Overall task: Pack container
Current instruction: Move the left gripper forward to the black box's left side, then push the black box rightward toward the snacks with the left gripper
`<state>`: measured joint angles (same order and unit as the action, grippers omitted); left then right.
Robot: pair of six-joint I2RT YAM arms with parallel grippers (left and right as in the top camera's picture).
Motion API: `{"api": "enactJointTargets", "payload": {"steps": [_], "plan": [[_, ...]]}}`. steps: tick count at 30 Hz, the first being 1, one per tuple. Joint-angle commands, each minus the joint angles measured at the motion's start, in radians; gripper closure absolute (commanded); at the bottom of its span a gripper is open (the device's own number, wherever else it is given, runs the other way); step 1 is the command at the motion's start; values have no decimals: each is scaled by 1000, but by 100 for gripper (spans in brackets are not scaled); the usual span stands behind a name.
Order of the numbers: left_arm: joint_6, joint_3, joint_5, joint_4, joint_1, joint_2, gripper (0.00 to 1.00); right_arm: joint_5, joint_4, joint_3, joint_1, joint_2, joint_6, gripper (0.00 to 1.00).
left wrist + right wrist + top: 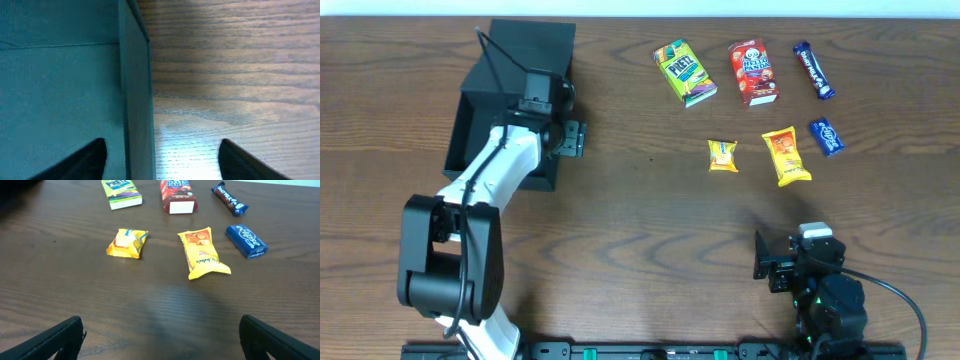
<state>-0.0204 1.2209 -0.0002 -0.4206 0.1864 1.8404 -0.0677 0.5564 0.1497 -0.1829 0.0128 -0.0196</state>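
Tabletop (650, 210) of brown wood, overhead: matte black, square, shallow rigid container (470, 115) on it, left gripper (570, 140) at container's right wall, right gripper (762, 257) and colourful snack packets (752, 72) well apart from container. Left wrist: fingers (85, 160) apart, straddling that wall. Right wrist: fingers (55, 340) wide apart.

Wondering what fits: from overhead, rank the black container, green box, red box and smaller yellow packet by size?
1. Black container, by far largest.
2. Green box and red box look alike.
3. Smaller yellow packet, smallest.

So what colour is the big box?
The container is black, best seen in the overhead view.
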Motion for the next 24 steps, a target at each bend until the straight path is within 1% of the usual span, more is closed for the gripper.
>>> {"api": "enactJointTargets", "payload": {"steps": [1,2,4,7,10,12,14,17,24], "plan": [[2,5,-71,-5,3,6,43,-7,2,-2,-7,-4,-17,1],[2,5,-71,-5,3,8,49,-7,2,-1,-7,-4,-17,1],[2,5,-71,-6,2,13,57,-7,2,-2,-7,-4,-17,1],[13,5,-70,-6,2,31,65,-7,2,-1,-7,-4,-17,1],[29,5,-69,-6,2,43,69,-7,2,-1,-7,-4,-17,1],[29,5,-70,-3,4,43,74,-7,2,-2,-7,-4,-17,1],[45,5,-70,2,4,43,83,-7,2,-2,-7,-4,-17,1],[93,5,-69,5,4,43,94,-7,2,-1,-7,-4,-17,1],[215,5,-47,7,29,43,94,-7,2,-1,-7,-4,-17,1]]}}
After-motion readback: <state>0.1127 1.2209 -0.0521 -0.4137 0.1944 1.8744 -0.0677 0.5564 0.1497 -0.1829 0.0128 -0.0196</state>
